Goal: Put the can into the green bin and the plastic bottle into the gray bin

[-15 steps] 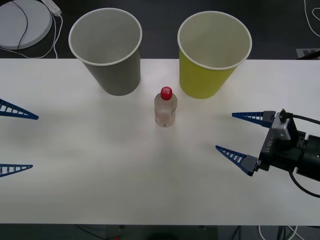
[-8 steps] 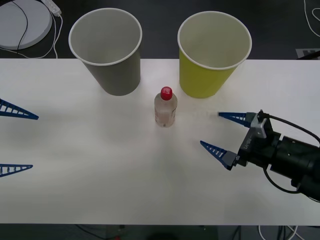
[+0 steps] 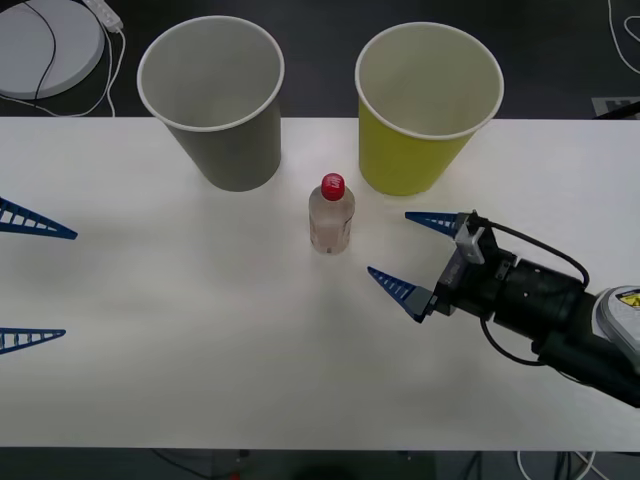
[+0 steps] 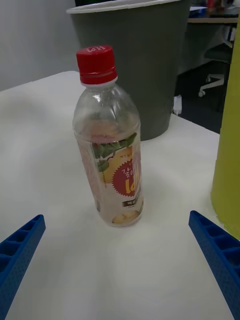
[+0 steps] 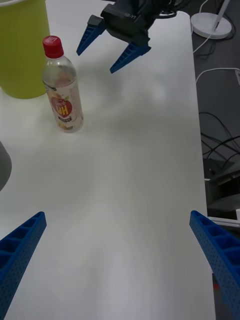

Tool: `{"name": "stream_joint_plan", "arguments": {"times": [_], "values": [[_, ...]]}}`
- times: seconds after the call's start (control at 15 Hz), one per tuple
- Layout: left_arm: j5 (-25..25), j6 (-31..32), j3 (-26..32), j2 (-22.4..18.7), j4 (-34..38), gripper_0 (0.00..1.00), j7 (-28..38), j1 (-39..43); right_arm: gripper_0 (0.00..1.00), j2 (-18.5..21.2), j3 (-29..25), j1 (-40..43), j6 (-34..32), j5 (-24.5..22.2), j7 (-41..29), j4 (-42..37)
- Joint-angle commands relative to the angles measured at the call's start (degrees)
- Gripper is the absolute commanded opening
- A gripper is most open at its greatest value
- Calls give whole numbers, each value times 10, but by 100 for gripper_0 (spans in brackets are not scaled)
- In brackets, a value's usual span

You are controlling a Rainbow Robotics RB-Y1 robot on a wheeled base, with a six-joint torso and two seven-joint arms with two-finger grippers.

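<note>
The plastic bottle carries a red-and-white label whose print cannot be read.

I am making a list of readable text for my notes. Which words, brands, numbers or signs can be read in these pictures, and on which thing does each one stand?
Label of the plastic bottle: large yellow characters on a red circle, too blurred to read.
Red cap of the bottle: white printed characters, not readable.
Right claw body: small white print, too small to read.
Gray bin and green bin: no text.

Plastic bottle standing upright on the table ahead of me, gray bin sitting behind-left of it, green bin behind-right, my right gripper lying just right of it.
</note>
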State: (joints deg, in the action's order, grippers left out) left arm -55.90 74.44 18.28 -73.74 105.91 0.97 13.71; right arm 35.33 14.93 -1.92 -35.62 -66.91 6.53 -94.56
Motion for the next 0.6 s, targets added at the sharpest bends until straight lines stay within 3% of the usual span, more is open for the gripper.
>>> {"name": "stream_joint_plan", "arguments": {"times": [0.07, 0.6], "values": [[0, 0, 0, 0, 0, 100, 0, 0, 100, -4, 22, -15, 30, -3, 3, 0], [0, 0, 0, 0, 0, 100, 0, 0, 100, -6, 99, -64, 124, -2, -8, 1]]}}
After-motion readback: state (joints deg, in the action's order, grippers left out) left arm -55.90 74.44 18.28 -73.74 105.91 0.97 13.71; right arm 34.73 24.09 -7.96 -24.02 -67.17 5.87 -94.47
